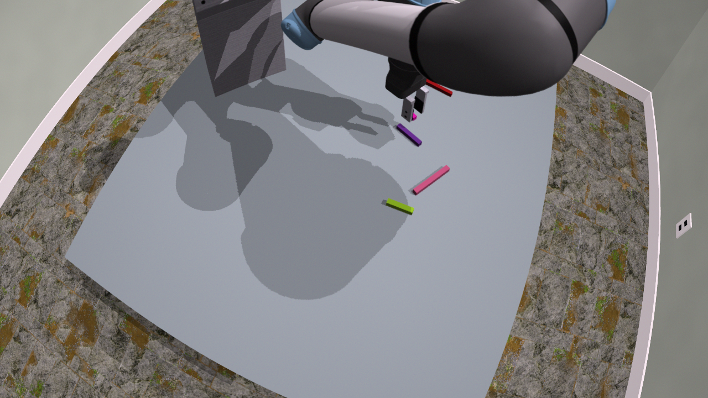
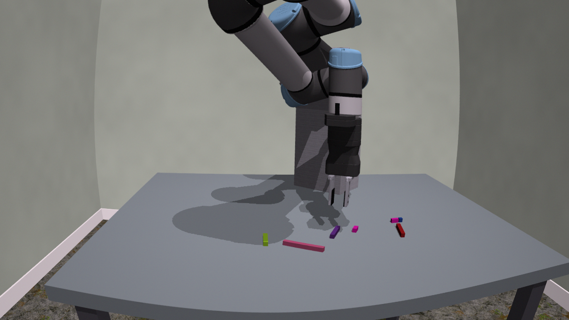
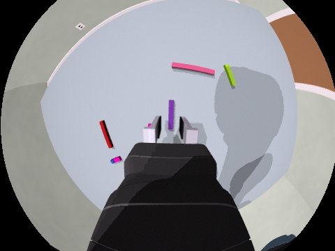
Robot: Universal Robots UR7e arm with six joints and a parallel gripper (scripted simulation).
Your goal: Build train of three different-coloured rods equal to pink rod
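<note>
The pink rod (image 2: pixel 303 246) lies flat near the table's middle front. A purple rod (image 2: pixel 334 231) lies just behind it, with a loose magenta rod (image 2: pixel 354 228) to its right. Further right, a second magenta rod (image 2: pixel 394 220) touches a blue rod (image 2: pixel 400 219), and a red rod (image 2: pixel 400 230) lies beside them. A lime rod (image 2: pixel 265 239) lies left of the pink rod. My gripper (image 2: pixel 339 198) hangs above the table, over the purple rod's far end, fingers partly open and empty. In the wrist view the purple rod (image 3: pixel 172 114) shows between the fingers of the gripper (image 3: pixel 170 132).
The arm's grey pedestal (image 2: pixel 310 151) stands at the back of the table, behind the gripper. The arm's shadow covers the table's middle left. The red rod (image 1: pixel 439 88) is partly hidden under the arm in the top view.
</note>
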